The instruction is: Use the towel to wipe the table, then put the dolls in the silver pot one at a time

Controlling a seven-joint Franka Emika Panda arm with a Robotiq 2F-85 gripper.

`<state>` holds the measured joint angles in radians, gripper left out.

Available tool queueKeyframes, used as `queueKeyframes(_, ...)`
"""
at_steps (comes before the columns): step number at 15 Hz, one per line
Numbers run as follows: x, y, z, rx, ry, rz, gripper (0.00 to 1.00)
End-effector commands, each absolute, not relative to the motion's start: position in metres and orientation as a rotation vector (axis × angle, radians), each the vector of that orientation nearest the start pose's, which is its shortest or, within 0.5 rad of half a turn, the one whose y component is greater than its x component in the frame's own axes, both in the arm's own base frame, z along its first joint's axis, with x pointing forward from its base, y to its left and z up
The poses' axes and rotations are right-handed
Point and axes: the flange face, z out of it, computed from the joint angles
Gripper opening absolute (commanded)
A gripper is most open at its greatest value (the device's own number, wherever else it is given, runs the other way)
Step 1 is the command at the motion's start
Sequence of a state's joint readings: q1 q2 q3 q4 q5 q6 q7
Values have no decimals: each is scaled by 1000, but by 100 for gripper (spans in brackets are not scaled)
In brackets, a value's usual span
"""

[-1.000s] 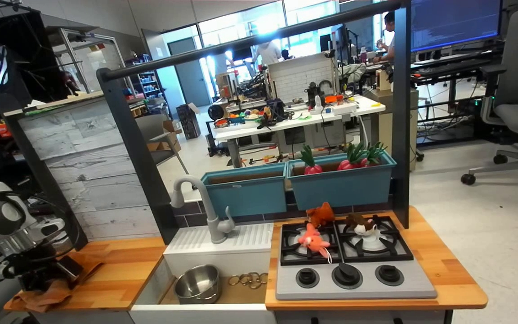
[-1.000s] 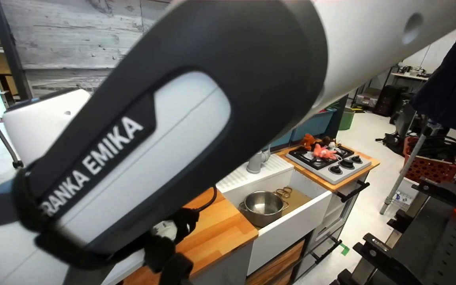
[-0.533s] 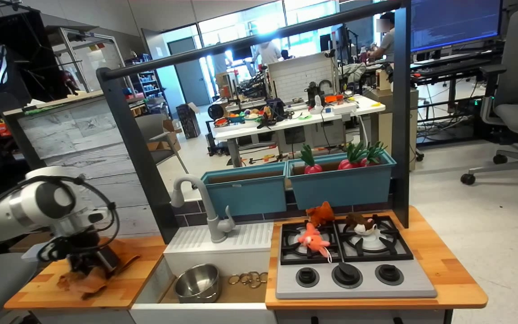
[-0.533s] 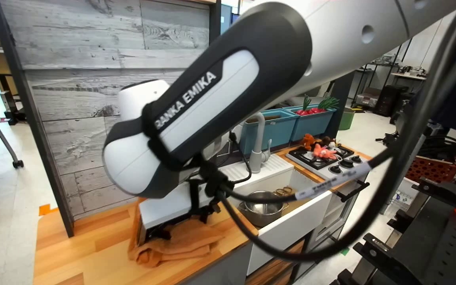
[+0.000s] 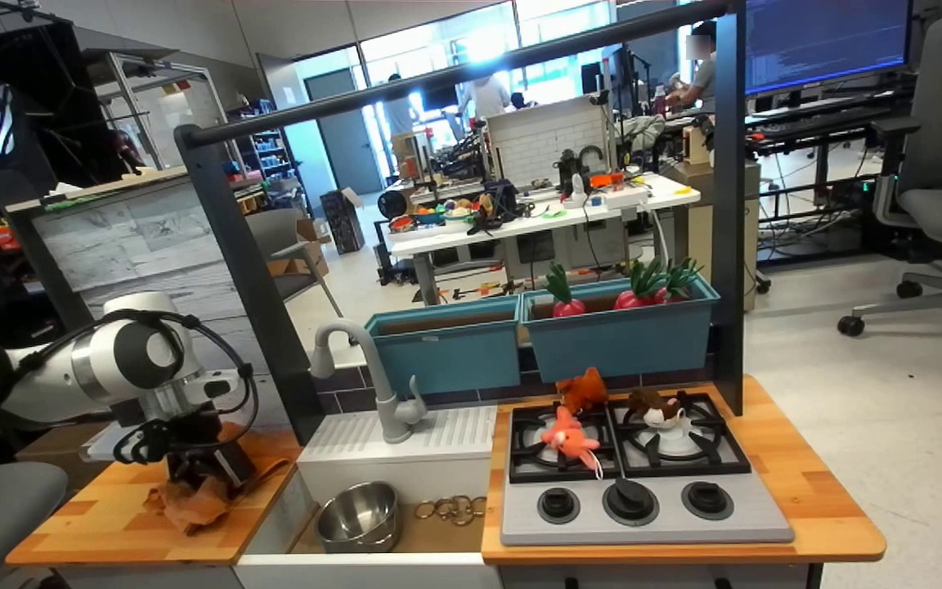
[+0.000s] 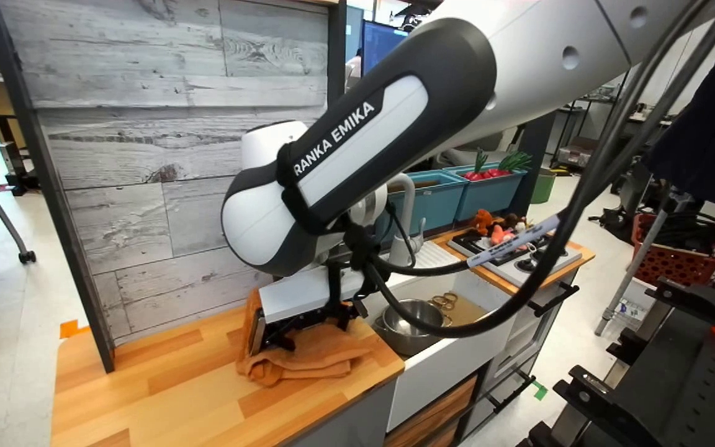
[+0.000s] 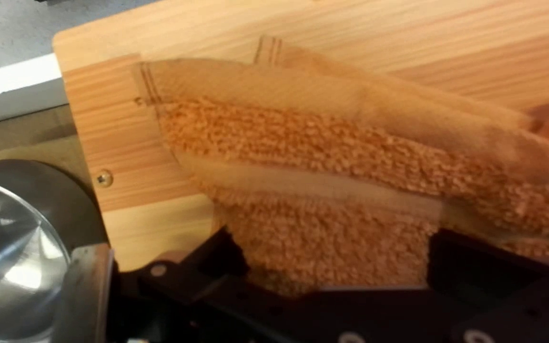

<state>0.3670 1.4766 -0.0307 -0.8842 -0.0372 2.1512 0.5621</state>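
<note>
Beside the sink (image 6: 450,363), at that edge of the surface (image 6: 165,397): the towel (image 6: 314,354) lay in folds beneath the jaws, its hem near the drop.
Jaws: they stood wide apart in the wrist view, cloth across the gap, nothing visibly pinched; if they merely pressed on the towel, a turn could have left it behind.
Screw (image 7: 105,178): its head showed near the hem and might have snagged the towel.
Pot (image 5: 361,515): it stood mouth-up in the sink, close to the surface; a stroke past the edge could have dropped the hem over it.
Stove (image 5: 585,528): it bore the pink doll (image 5: 571,438) and the brown-and-white doll (image 5: 657,409), with the orange doll (image 5: 581,389) at its back edge; the pink and orange ones sat near enough that one grasp might have taken both, spoiling the one-at-a-time order.
Tap (image 5: 395,417): it rose between surface and stove, so the arm (image 6: 388,130), crossing low with its slack cable (image 6: 514,240), might have struck or hooked it.
</note>
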Motion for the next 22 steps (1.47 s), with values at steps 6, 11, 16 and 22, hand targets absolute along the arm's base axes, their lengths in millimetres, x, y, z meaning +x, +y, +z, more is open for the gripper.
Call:
queueKeyframes(6, 624, 304, -97, -3269, -15, 381, 100)
queueKeyframes(11, 616, 339, -92, -3245, -147, 263, 100)
queueKeyframes(16, 621, 312, -96, -3276, -63, 350, 100)
queueKeyframes(22, 654, 239, -91, -3228, 292, 395, 100)
